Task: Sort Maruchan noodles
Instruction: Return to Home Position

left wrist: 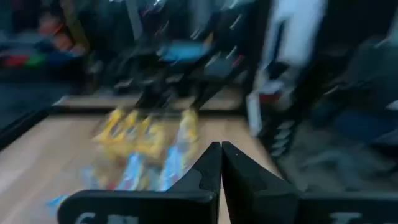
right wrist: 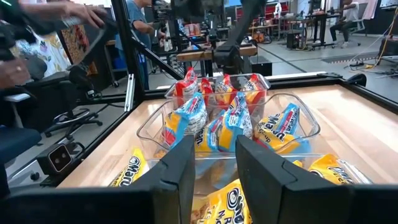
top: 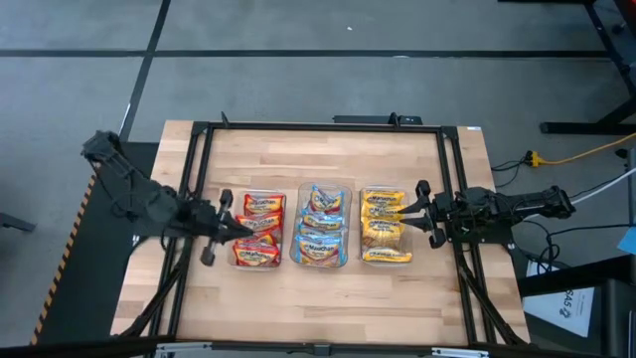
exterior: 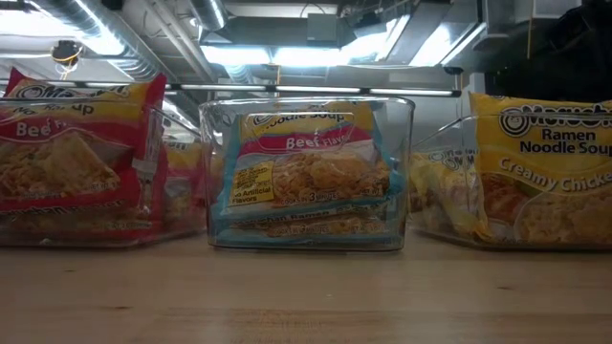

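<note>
The left claw has its fingers pressed together on nothing, tips at the near rim of the left tub. The red packets lie straight ahead, inside it. Farther on sit blue-trimmed packets, then yellow packets, where the right claw faces back, fingers apart, empty. Each tub's long axis runs crosswise to both claws. Behind each claw, bare table inside the black frame should allow a straight retreat.

3 tubs of noodle packets, 2 arms.
</note>
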